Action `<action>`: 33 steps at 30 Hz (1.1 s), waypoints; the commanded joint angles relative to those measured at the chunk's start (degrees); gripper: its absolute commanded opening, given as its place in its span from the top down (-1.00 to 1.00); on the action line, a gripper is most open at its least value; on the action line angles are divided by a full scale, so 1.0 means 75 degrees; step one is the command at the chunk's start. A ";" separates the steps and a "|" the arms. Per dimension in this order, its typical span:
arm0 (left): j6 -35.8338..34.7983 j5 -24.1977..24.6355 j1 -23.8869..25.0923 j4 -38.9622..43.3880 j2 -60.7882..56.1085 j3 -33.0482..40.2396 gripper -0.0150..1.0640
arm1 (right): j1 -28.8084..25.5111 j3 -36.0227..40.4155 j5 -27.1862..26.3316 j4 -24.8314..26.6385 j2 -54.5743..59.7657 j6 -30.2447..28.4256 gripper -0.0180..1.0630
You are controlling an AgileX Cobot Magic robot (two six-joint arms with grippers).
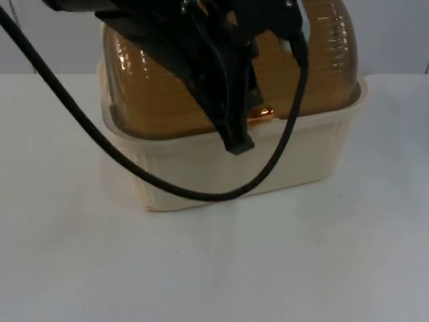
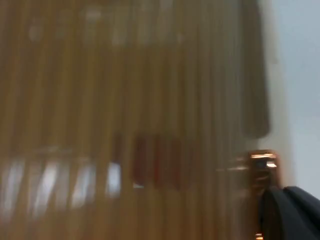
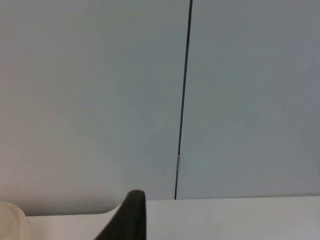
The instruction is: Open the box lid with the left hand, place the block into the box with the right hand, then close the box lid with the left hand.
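Observation:
A cream box [image 1: 234, 168] stands at the back middle of the table, and its amber ribbed dome lid [image 1: 167, 87] rests down on its rim. A small copper handle [image 1: 263, 113] sits at the lid's front edge. My left gripper [image 1: 238, 141] hangs over the front of the lid, right beside that handle. In the left wrist view the lid [image 2: 125, 100] is very close, and a red block [image 2: 157, 162] shows dimly through it inside the box. The handle [image 2: 262, 167] lies just ahead of the left gripper [image 2: 287, 215]. My right gripper [image 3: 131, 217] waits raised beside the box.
The grey partition wall [image 3: 100, 100] with a dark vertical seam [image 3: 182, 100] rises behind the table. A cream corner of the box [image 3: 10, 220] sits beside the right gripper. White table top [image 1: 214, 268] stretches in front of the box.

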 commanded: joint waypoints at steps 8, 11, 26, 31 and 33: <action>-0.0845 -0.0236 -0.0519 -0.0816 -0.0904 0.0367 0.98 | 0.0043 0.0033 0.0002 -0.0061 -0.0180 0.0010 -0.96; -0.0863 -0.0379 -0.0519 -0.1600 -0.1285 0.0367 0.98 | 0.0043 0.0033 0.0002 -0.0061 -0.0180 0.0010 -0.96; -0.1652 -0.0882 0.2039 -0.4096 -0.3792 0.0367 0.98 | 0.0043 0.0033 0.0069 0.0045 -0.0183 0.0065 -0.96; -0.2485 -0.0813 0.3860 -0.4513 -0.3928 0.0367 0.98 | 0.0043 0.0033 0.0069 0.0045 -0.0183 0.0110 -0.96; -0.2493 -0.0666 0.4228 -0.4682 -0.3928 0.0367 0.98 | 0.0043 0.0033 0.0069 0.0045 -0.0183 0.0185 -0.96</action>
